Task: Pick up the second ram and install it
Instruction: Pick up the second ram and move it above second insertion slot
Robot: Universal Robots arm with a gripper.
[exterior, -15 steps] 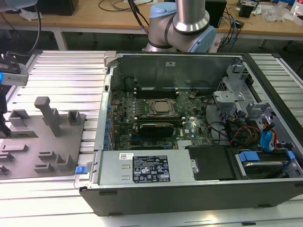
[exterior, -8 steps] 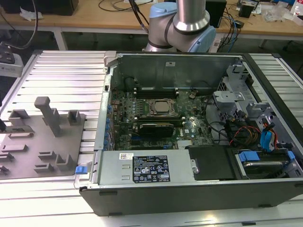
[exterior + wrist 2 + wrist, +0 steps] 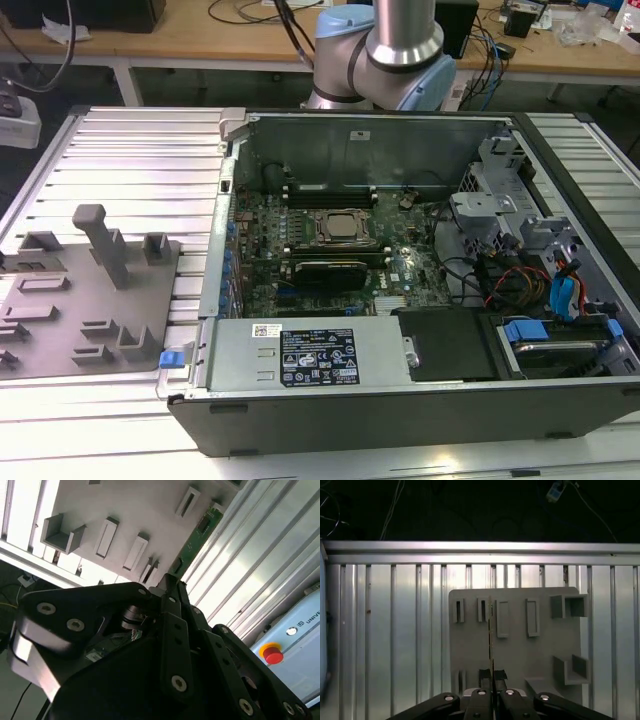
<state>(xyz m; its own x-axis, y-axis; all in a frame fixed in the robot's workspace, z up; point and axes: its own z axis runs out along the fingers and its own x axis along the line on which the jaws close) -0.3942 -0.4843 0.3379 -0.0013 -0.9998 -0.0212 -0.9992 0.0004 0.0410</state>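
**A:** Where's the second ram (image 3: 491, 630)?

**B:** Btwn my fingertips. My gripper (image 3: 492, 674) is pinched tight on one end of it. In the first wrist view it's a slim edge-on strip reaching out over the grey tray (image 3: 520, 652).

**A:** Colour?

**B:** In the second wrist view its flat face is green w/ dark chips.

**A:** Touching the tray?

**B:** Can't tell.

**A:** What's around it?

**B:** The tray has moulded slots and sits on a ribbed metal table (image 3: 395, 630). In the exterior view an open PC case (image 3: 400, 425) lies on that table, motherboard (image 3: 260, 270) exposed.
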